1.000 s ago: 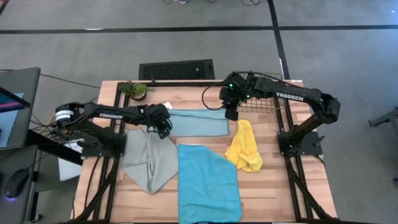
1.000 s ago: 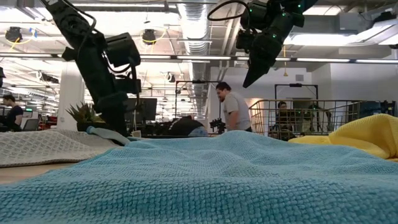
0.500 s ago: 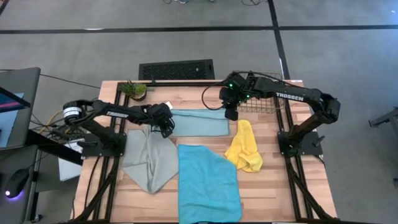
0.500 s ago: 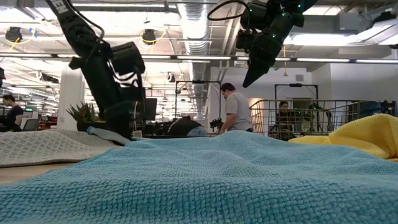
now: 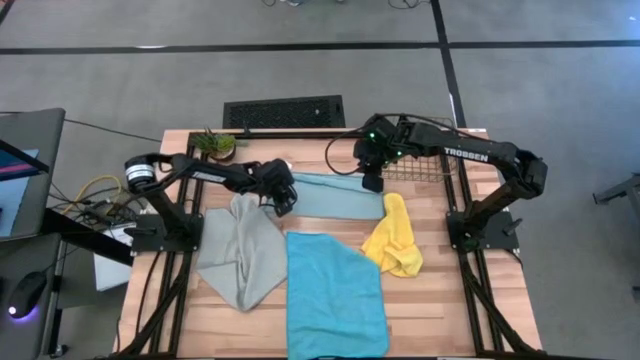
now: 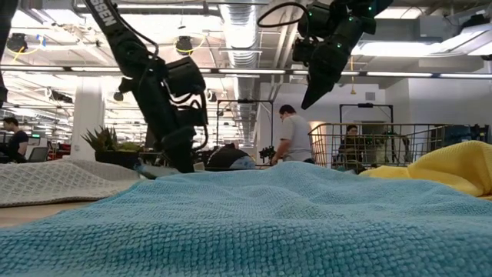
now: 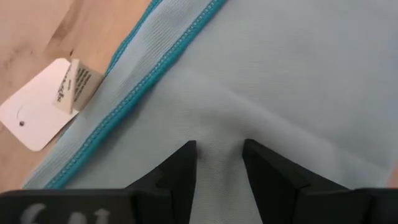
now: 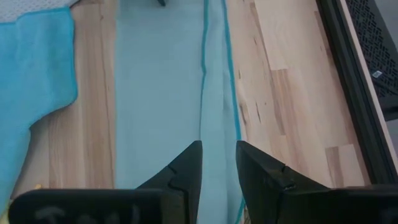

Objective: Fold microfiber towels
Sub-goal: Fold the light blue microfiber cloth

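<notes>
High view: my left gripper sits at the left end of the pale blue towel; the wire basket at the surface's back right shows nothing inside.
Low view: my right gripper hangs raised; cyan towel fills the foreground, yellow towel at right.
Left wrist view: fingers parted over pale blue cloth; a white tag lies beside its hem.
Right wrist view: fingers slightly parted, holding nothing, above the pale blue towel's hem.

A potted plant and a wire basket stand at the table's far edge; a floor vent lies beyond, a monitor at left
</notes>
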